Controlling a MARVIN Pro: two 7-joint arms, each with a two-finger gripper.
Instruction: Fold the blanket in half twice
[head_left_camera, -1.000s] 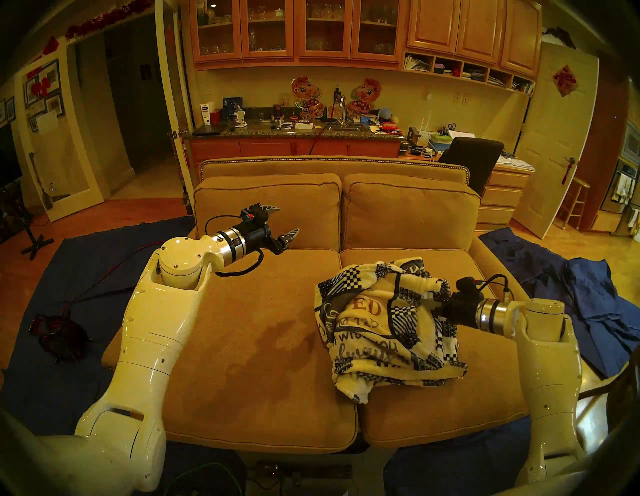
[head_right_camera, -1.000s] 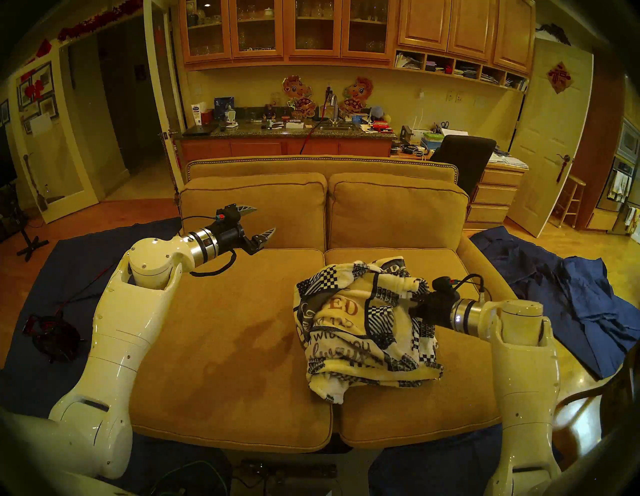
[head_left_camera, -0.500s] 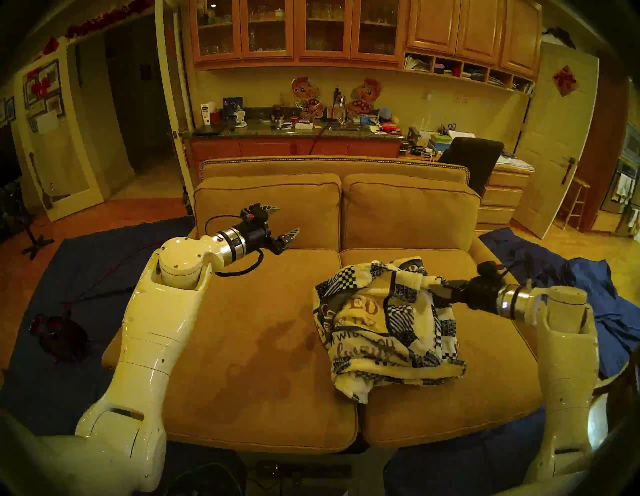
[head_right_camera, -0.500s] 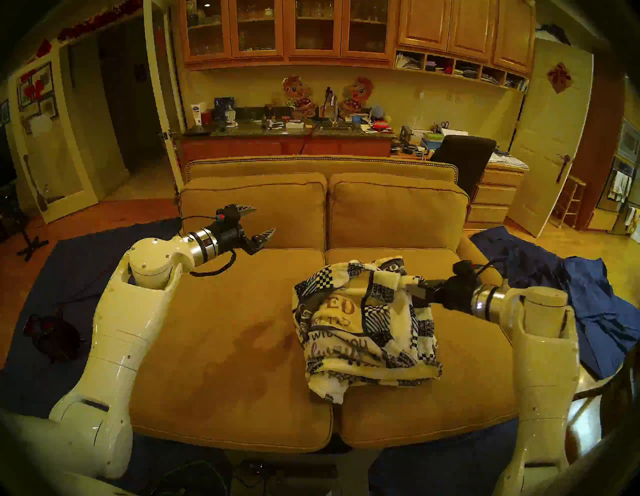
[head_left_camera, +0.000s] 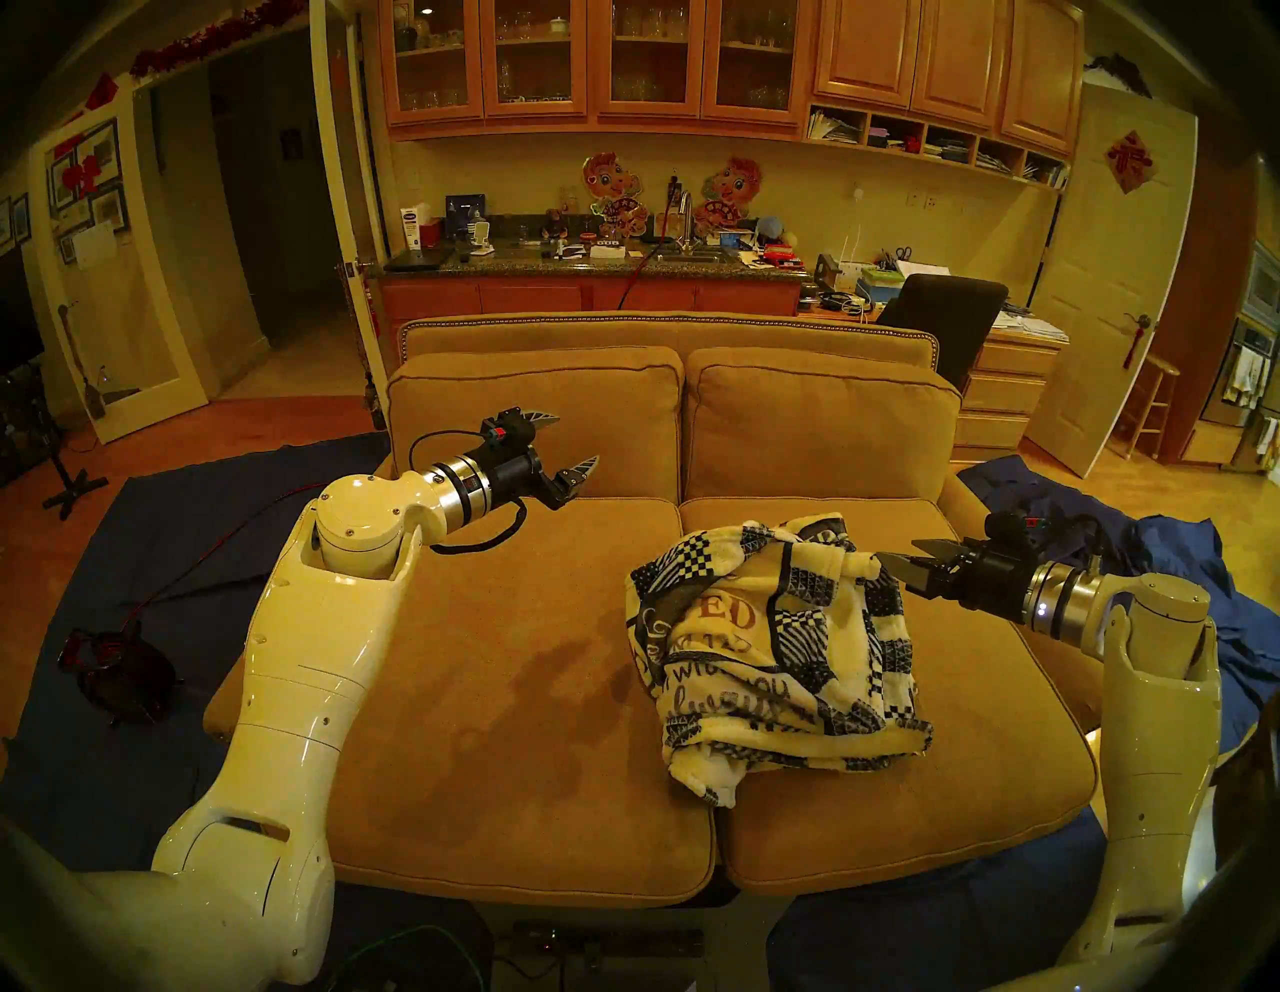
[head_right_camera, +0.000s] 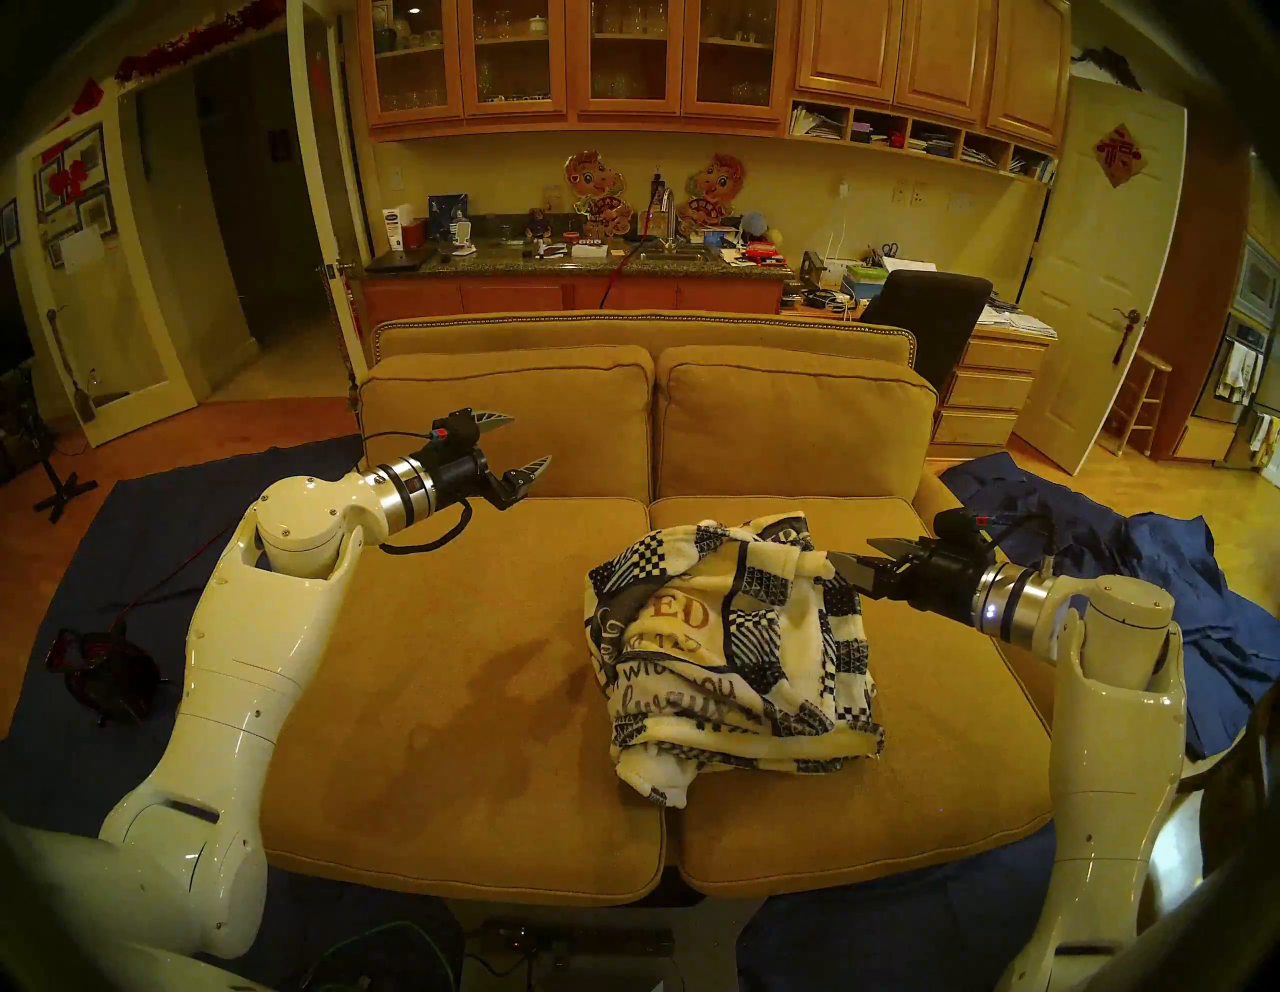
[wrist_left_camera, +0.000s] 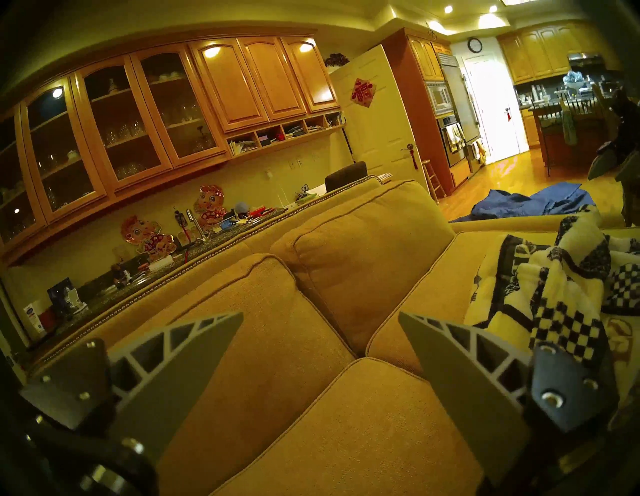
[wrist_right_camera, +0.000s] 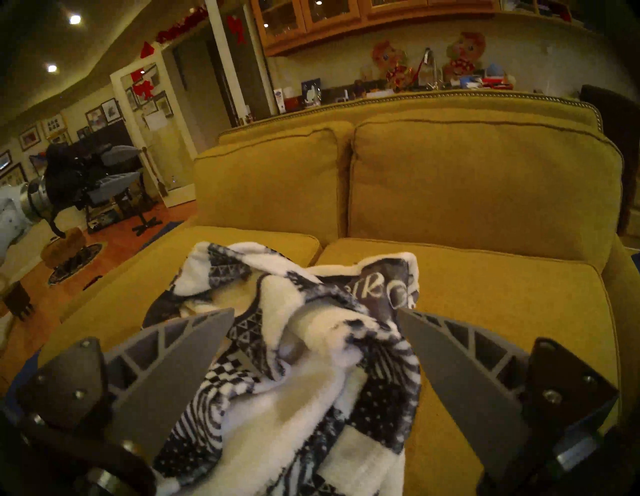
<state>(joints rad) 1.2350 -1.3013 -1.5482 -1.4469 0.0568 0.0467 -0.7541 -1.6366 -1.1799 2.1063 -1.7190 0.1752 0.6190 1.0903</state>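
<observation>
The blanket (head_left_camera: 776, 644), cream and navy with text panels and checkered patches, lies crumpled in a heap on the couch's right seat cushion (head_left_camera: 970, 783). My right gripper (head_left_camera: 897, 548) is open at the heap's upper right edge, fingertips level with a raised cream fold. In the right wrist view the blanket (wrist_right_camera: 294, 346) shows between and below the spread fingers of the right gripper (wrist_right_camera: 316, 310), ungripped. My left gripper (head_left_camera: 577, 438) hangs open and empty over the left seat cushion, close to the back cushion; the left wrist view has the blanket (wrist_left_camera: 554, 294) off to its right.
The tan couch has two back cushions (head_left_camera: 533, 422). Dark blue cloths (head_left_camera: 1177, 589) lie on the floor to the right and under the couch's left side (head_left_camera: 138, 526). A red-and-black cable bundle (head_left_camera: 118, 668) sits on the left floor. A black chair (head_left_camera: 942, 312) stands behind the couch.
My right gripper, shut on a blanket fold a second ago, has opened and drawn back to the right. The fold settled onto the heap. The left arm has stayed still.
</observation>
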